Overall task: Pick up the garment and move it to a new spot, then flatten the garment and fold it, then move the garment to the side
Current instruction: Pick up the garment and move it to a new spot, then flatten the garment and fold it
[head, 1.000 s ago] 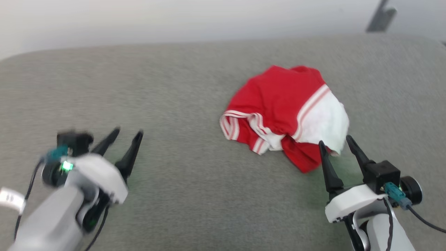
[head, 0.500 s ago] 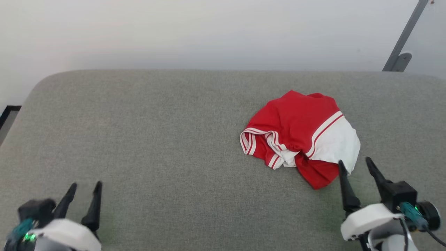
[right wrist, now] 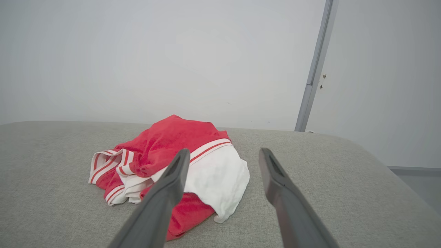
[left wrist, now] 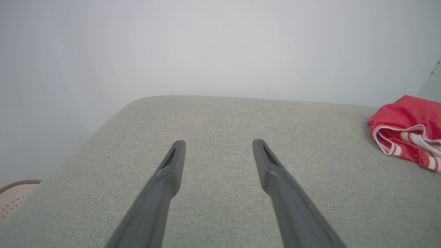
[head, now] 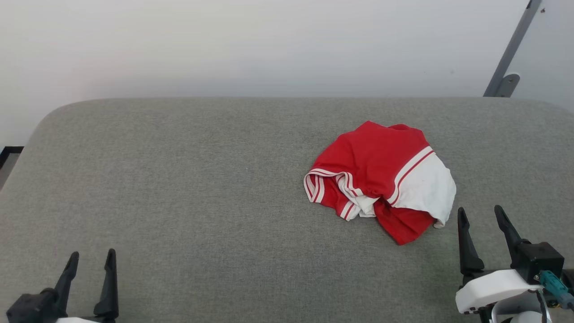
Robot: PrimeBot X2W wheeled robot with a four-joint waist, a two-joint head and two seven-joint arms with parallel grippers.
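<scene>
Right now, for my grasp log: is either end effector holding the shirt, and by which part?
Nothing is held. The left end effector and right end effector stand open, clear of the crumpled garment on the grey cushion.

From the head, looks forward and down from high above the table, taking in its full width, the garment right of centre and the white wall behind. From the left wrist, sits low over the table's left part, faces that wall along its own jaws, catches the garment's edge at far right. From the right wrist, sits equally low, faces the same wall, close to the garment. Shared across all three: table, wall, garment.
</scene>
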